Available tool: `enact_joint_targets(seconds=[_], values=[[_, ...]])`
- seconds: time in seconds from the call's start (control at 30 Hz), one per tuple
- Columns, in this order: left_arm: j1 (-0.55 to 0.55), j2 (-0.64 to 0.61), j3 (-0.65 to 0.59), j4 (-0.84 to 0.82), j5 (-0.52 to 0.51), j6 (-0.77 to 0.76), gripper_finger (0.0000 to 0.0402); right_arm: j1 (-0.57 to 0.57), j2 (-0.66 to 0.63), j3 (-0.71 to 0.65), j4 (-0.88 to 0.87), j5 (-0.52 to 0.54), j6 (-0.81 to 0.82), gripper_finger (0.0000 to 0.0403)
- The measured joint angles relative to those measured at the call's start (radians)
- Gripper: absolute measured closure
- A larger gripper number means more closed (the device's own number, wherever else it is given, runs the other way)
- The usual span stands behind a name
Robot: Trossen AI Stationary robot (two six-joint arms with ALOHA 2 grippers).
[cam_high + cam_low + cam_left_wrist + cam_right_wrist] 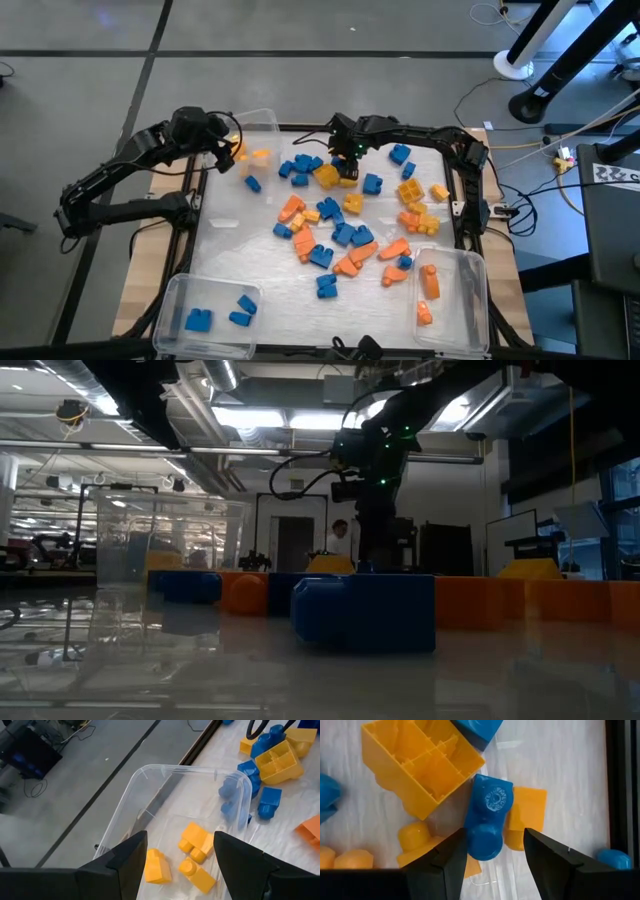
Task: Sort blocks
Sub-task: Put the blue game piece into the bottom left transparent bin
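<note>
Right wrist view: studded blue block [487, 817] btwn fingers [442, 862].

Blue, orange and yellow blocks [345, 235]; clear bins [208, 305]; dark arms [120, 175]

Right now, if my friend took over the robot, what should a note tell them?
Left gripper: open, hovering over the far-left clear bin, which holds three yellow blocks.
Right gripper: open, straddling a blue block that lies among yellow ones near the far middle of the table, not yet gripped.
Done so far: three blue blocks in the near-left bin, a few orange blocks in the near-right bin.
Left to do: the big mixed pile of blue, orange and yellow blocks in the table's middle is unsorted.
</note>
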Motion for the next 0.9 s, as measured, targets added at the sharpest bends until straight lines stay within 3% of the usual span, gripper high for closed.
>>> enact_joint_targets(seconds=[0.63, 0.9], values=[[-0.001, 0.000, 0.000, -0.024, 0.001, -0.002, 0.0183, 0.000, 0.045, 0.001, 0.011, 0.001, 0.000, 0.0212], [-0.001, 0.000, 0.000, -0.025, 0.001, -0.002, 0.0183, 0.000, 0.045, 0.001, -0.011, 0.002, 0.000, 0.0291]])
